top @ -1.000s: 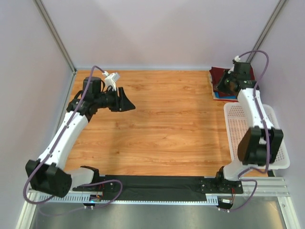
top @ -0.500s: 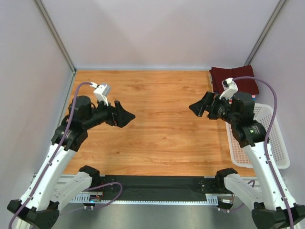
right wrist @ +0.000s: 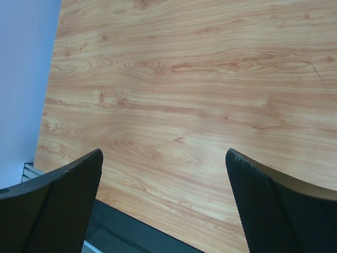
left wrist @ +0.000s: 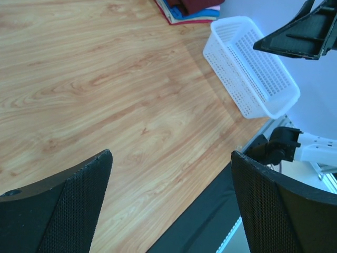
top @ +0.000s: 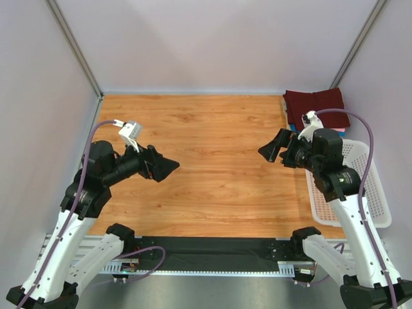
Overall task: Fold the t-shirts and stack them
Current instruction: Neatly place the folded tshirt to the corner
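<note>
The t-shirts (top: 315,103) lie as a folded stack in the table's back right corner, dark maroon on top. In the left wrist view the stack (left wrist: 189,8) shows blue and pink layers under the maroon. My left gripper (top: 168,165) hovers over the left side of the table, open, and nothing sits between its fingers (left wrist: 171,154). My right gripper (top: 265,149) hangs over the right middle of the table, in front of the stack and apart from it. It is open too, with only bare wood between its fingers (right wrist: 163,153).
A white perforated basket (top: 384,206) stands along the right edge, partly under my right arm; the left wrist view shows it (left wrist: 274,110) empty. A black strip (top: 206,248) runs along the near edge between the arm bases. Walls close in the left, back and right.
My right gripper has left the stack at the back right, swung out over the table and opened. My left arm has drawn back toward the near left and its gripper has opened wider.
</note>
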{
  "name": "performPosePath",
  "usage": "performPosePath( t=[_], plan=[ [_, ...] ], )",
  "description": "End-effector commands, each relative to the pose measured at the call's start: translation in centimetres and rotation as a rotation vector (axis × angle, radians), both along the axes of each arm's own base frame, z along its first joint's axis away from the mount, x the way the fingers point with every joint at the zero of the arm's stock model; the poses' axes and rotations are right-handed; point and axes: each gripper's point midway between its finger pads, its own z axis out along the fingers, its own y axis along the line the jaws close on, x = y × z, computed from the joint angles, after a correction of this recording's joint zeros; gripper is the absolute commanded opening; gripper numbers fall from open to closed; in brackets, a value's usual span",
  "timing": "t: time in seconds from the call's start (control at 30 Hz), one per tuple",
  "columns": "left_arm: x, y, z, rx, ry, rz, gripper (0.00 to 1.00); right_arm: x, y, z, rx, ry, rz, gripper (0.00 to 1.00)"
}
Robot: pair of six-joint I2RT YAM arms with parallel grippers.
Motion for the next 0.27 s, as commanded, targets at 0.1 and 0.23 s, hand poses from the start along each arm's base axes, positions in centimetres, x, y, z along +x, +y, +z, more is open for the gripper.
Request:
performPosePath(
  t=[0.1, 0.23],
  plan=[
    [-0.98, -1.41, 0.34, -0.036, 0.028, -0.102, 0.99, -0.39, -0.80, 3.21, 0.011, -0.087, -0.048, 1.00],
    [-1.20, -1.38, 0.61, -0.046, 0.012, -0.105, 0.99, -0.23, -0.94, 3.22, 0.008, -0.089, -0.058, 1.00]
  ],
)
